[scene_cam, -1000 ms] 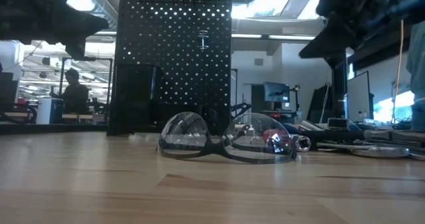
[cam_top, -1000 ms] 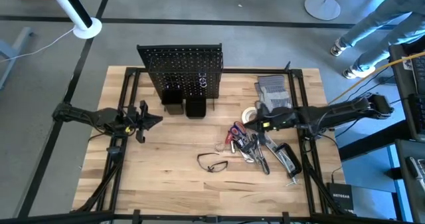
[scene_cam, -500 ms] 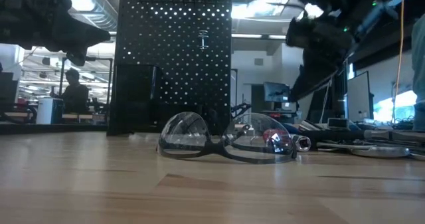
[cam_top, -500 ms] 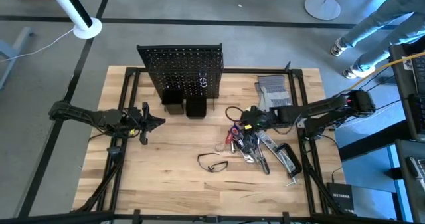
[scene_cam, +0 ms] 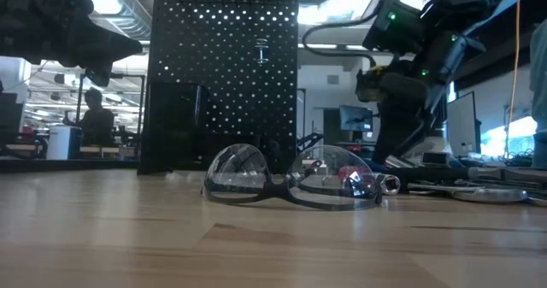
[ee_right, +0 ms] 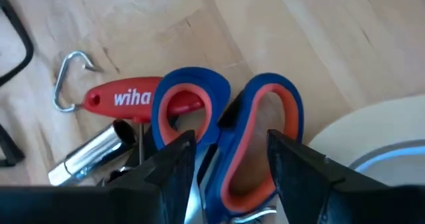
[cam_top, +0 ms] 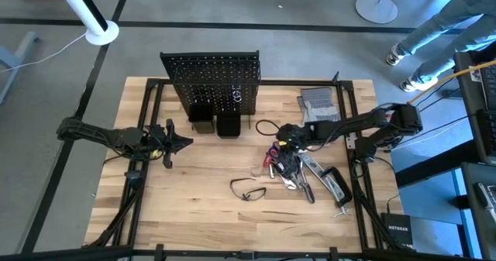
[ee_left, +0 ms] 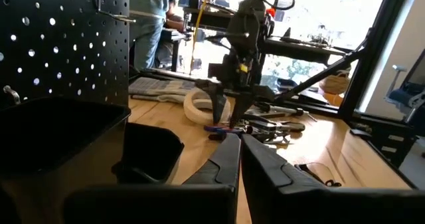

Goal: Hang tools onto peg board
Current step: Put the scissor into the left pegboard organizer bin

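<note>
Scissors with blue-and-orange looped plastic handles (ee_right: 229, 127), lying at the edge of the tool pile right of the black perforated peg board (cam_top: 210, 77), sit under the right gripper (ee_right: 229, 159), whose 2 released fingers should straddle 1 loop squarely before clenching, while the clenched left gripper (cam_top: 180, 142) waits left of the board.

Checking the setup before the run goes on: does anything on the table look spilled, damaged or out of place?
Nothing looks damaged or spilled. The tools lie in a loose heap right of the peg board, and the safety glasses sit alone nearer the front edge. The right gripper, open, is over the blue-handled scissors; the left gripper waits shut.
</note>
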Robot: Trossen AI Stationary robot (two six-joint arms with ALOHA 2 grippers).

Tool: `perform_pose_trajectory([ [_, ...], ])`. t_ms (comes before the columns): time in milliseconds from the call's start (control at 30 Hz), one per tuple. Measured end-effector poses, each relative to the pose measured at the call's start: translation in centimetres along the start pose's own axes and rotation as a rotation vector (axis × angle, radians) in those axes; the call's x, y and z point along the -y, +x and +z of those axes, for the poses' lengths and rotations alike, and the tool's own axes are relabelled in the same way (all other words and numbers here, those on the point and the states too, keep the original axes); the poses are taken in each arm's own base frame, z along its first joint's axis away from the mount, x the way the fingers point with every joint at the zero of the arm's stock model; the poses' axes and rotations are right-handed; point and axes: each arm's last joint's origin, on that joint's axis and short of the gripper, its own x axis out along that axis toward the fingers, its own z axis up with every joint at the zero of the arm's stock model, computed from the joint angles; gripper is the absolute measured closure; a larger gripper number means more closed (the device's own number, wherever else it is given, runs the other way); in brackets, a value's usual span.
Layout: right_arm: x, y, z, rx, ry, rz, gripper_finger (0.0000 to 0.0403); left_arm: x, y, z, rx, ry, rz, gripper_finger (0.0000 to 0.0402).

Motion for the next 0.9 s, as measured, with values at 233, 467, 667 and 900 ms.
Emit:
perform_pose_trajectory([
  [233, 0.0, 0.6, 0.2, 0.010, 0.037, 0.029, 0.0214, 0.0, 0.0, 0.0, 0.000, -0.002, 0.001, 0.0397],
  [467, 0.0, 0.6, 0.2, 0.010, 0.095, 0.029, 0.0214, 0.0, 0.0, 0.0, 0.000, -0.001, 0.001, 0.0397],
  [667, 0.1, 1.5, 0.1, 0.007, 0.153, -0.003, 0.0214, 0.0, 0.0, 0.0, 0.000, 0.009, 0.001, 0.0397],
  [900, 0.2, 2.2, 0.1, 0.024, 0.149, -0.031, 0.0230, 0.0, 0.0, 0.0, -0.001, 0.010, 0.001, 0.0397],
])
